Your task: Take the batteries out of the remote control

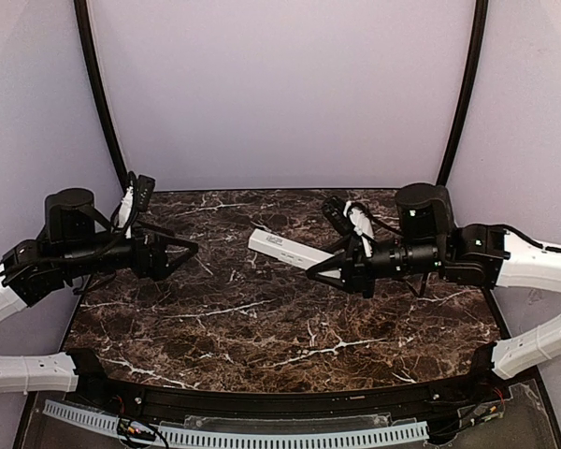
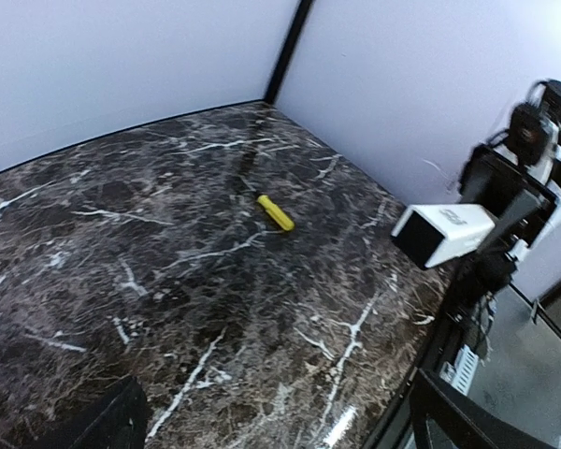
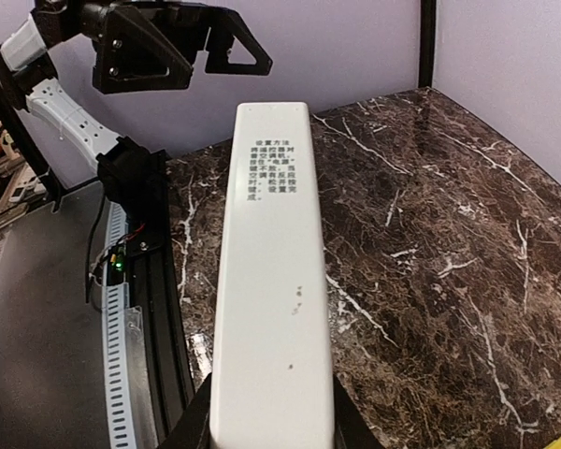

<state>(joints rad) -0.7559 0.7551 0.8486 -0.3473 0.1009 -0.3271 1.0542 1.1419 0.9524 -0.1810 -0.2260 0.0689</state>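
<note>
Holding the remote control (image 1: 285, 249) by one end, the right tool (image 1: 320, 264) has its two fingers closed tight on the white bar. The remote control is up in the air above the dark marble surface (image 1: 262, 327) and does not touch it. Its free end points away from the right tool, toward the left tool (image 1: 189, 257). The left tool is wide open and has nothing in it. It is well apart from the remote control, facing the free end.

The side of the remote control that the right wrist camera sees is plain white, with small writing (image 3: 266, 168) near the free end. No open hole shows on that side, and the batteries cannot be seen anywhere. They are most likely inside the remote control, so none seem to be out yet. A screwdriver (image 2: 274, 212) with a yellow handle lies on the surface, well apart from the remote control, and no tool touches it.

The step in hand looks like getting ready: one tool holds the remote control firm so the other can work on it. The next move likely calls for the left tool to come close to the free end and slide the back lid off. That needs a soft, straight push, while the right tool grips hard so the remote control does not twist or slip.
</note>
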